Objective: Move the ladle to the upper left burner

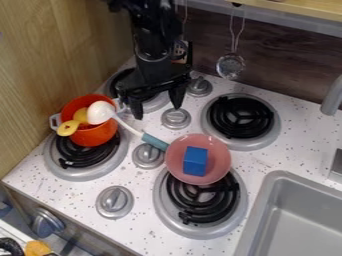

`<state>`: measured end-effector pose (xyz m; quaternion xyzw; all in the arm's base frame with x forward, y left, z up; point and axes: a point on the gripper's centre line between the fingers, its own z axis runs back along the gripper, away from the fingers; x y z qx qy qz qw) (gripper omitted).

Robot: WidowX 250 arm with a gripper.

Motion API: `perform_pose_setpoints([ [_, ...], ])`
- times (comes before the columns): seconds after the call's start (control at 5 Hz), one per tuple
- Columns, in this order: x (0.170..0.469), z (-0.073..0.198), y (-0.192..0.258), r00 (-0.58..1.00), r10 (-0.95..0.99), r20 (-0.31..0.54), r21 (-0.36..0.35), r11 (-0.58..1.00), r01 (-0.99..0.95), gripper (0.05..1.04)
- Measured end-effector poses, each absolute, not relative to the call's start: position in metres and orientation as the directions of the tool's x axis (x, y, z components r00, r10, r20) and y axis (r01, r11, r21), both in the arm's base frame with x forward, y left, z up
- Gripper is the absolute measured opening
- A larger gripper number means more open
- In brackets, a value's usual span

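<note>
My open gripper (157, 112), above the stove (220, 90)
I have its fingers (177, 95) spread wide near the ladle (101, 112).

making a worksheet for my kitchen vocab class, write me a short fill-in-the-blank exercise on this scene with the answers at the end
The head of the ladle is ____ in colour.
The orange pot stands on the ____ left burner.
A ____ cube sits in the pink dish.
In all, the speckled counter bears ____ burners.

Missing words: white; lower; blue; four
</note>
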<state>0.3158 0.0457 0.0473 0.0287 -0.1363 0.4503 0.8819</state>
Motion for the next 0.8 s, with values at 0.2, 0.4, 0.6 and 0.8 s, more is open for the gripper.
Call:
perform_pose_setpoints([
  [0.2, 0.316, 0.037, 0.045, 0.450, 0.854, 0.263, 0.005, 0.465, -0.885, 1.000],
  [0.4, 0.317, 0.033, 0.046, 0.242, 0.919, 0.311, -0.030, 0.263, -0.964, 1.000],
  [0.6, 0.314, 0.022, 0.049, 0.086, 0.938, 0.335, -0.044, 0.107, -0.993, 1.000],
  [0.8, 0.310, 0.014, 0.049, -0.011, 0.945, 0.328, -0.062, 0.010, -0.998, 1.000],
])
